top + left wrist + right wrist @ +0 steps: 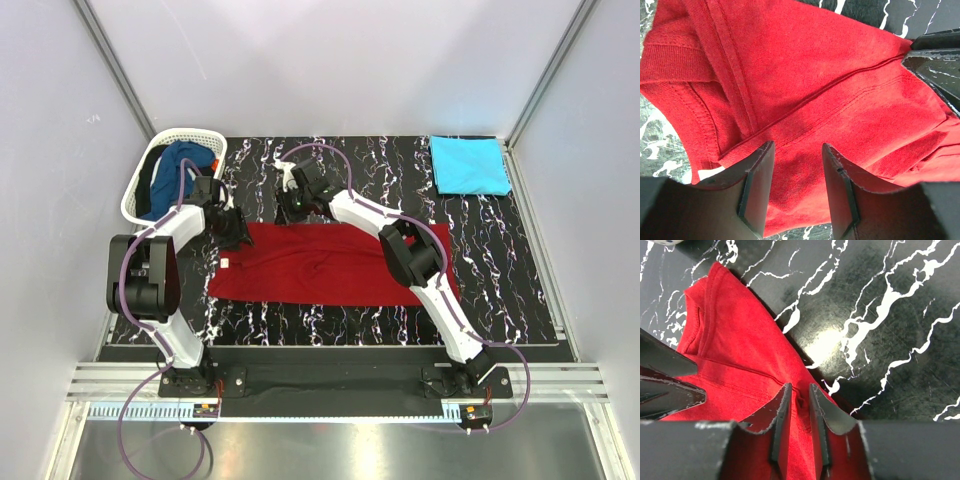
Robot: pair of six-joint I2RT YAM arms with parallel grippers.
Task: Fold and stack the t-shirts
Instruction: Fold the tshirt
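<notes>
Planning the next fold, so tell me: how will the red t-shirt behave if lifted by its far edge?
Probably floppy: the red t-shirt lies flat with soft creases, so it should drape and sag between grip points. Likely light, since the knit looks thin. Pushed, it would probably bunch rather than slide whole across the table.

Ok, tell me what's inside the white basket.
A dark blue t-shirt lies bunched inside the white basket, filling most of it. Anything beneath that cloth, and the basket's floor, is covered and cannot be seen.
</notes>
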